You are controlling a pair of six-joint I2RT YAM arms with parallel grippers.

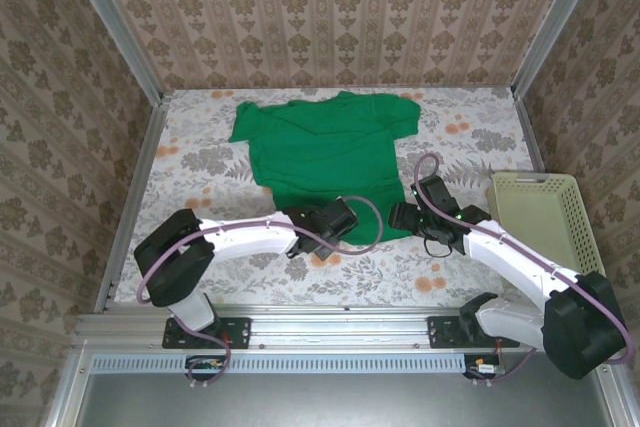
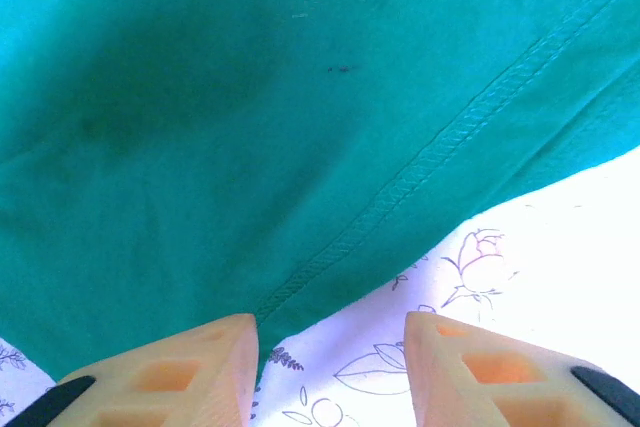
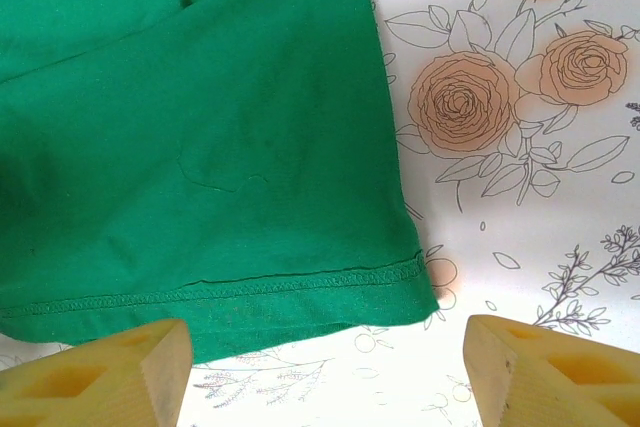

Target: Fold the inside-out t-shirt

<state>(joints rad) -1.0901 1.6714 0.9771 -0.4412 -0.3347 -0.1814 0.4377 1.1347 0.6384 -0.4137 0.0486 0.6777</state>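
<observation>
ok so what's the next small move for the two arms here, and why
Probably ease both forward and close on the t-shirt hem. The right gripper stands open just short of its near corner, and the left gripper is open at the hem edge, gripping nothing.

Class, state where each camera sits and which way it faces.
Top external: above, behind the bases, looking down on table, t-shirt, left arm, right arm.
Left wrist: low, facing the t-shirt's hem; left gripper fingertips at bottom.
Right wrist: low, facing the hem's corner; right gripper fingertips at bottom.
Both wrist views share the hem.
</observation>
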